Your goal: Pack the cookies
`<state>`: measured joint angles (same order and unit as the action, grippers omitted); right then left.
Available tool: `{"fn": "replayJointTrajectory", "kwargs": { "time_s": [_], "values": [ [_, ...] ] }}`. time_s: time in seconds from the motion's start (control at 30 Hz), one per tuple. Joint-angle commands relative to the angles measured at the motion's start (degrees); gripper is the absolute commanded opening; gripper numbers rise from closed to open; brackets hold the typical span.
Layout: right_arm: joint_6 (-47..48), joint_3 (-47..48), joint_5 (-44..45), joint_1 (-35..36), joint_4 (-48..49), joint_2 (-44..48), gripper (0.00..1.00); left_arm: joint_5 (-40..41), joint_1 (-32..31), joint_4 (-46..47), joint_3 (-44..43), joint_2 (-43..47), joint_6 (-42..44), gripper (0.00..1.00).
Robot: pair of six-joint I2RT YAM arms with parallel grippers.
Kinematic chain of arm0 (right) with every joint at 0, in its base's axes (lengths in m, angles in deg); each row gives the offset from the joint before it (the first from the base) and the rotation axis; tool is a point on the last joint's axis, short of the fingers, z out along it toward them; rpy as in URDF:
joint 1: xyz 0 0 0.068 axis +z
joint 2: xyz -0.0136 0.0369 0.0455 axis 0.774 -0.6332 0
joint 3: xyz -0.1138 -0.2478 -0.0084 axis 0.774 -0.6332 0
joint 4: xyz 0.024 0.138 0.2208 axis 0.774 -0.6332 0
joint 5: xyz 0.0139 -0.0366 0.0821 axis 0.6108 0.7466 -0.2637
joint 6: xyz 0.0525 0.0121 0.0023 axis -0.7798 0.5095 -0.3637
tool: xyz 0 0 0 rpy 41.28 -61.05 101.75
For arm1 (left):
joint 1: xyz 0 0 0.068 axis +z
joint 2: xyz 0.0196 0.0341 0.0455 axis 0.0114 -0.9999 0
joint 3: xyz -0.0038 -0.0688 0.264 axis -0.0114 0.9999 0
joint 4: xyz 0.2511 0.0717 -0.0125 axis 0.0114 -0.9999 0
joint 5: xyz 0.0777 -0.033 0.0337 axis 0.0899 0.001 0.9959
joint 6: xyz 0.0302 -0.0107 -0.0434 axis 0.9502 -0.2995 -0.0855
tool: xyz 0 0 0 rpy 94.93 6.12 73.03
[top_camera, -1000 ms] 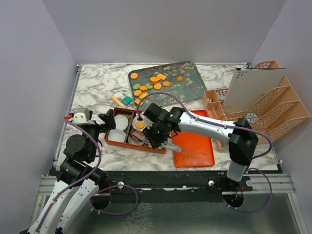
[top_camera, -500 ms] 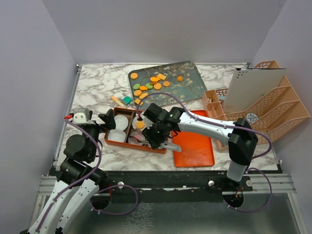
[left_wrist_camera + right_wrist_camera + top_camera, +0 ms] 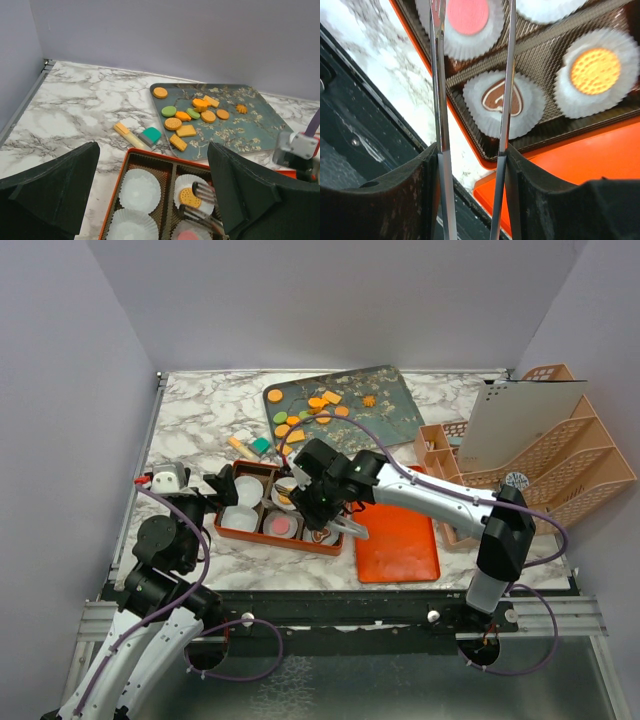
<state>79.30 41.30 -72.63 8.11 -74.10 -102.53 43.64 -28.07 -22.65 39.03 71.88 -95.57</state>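
**Right pincer low over the boxed heart cookie**

At the near edge, the left pincer (image 3: 152, 150) gapes wide, gripping nothing, and hangs just off the left end of the box (image 3: 155, 155). The right pincer (image 3: 474, 20) hovers low over that box, its fingers holding a pair of metal tongs with nothing between the tips. Directly below sits the brown heart cookie (image 3: 502, 100), in a paper cup at the box's near right corner. A pink round (image 3: 467, 15) fills the cup to its left, and an orange round (image 3: 595, 70) sits a cup farther back. White paper cups (image 3: 140, 191) line the box's left end. An orange tray (image 3: 400, 550) lies just beside the box on the right. Farther on, a teal block (image 3: 150, 135) and a yellow block (image 3: 125, 132) lie on the marble counter (image 3: 90, 105). Towards the far edge, the loose cookies (image 3: 173, 123) cluster on a floral tray (image 3: 250, 125). A pink file rack (image 3: 540, 470) stands along the right edge.
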Motion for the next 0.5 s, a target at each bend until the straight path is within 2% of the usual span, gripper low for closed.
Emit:
{"fn": "replayJointTrajectory", "kwargs": {
  "time_s": [0.0, 0.17, 0.47],
  "values": [
    [1.11, 5.36, 5.77, -2.86, -0.53, 2.82, 0.5, 1.33, 0.35, 0.83, 0.56, 0.6, 0.57, 0.99],
    [-0.02, 8.47, 6.97, -9.98, -0.5, 1.55, 0.5, 0.07, 0.35, 0.94, 0.48, 0.78, 0.4, 0.99],
    [-0.53, 10.68, 1.78, -24.13, 2.92, -2.47, 0.51, -0.61, 0.35, 1.48, 0.44, 0.75, 0.44, 0.99]
  ]
}}
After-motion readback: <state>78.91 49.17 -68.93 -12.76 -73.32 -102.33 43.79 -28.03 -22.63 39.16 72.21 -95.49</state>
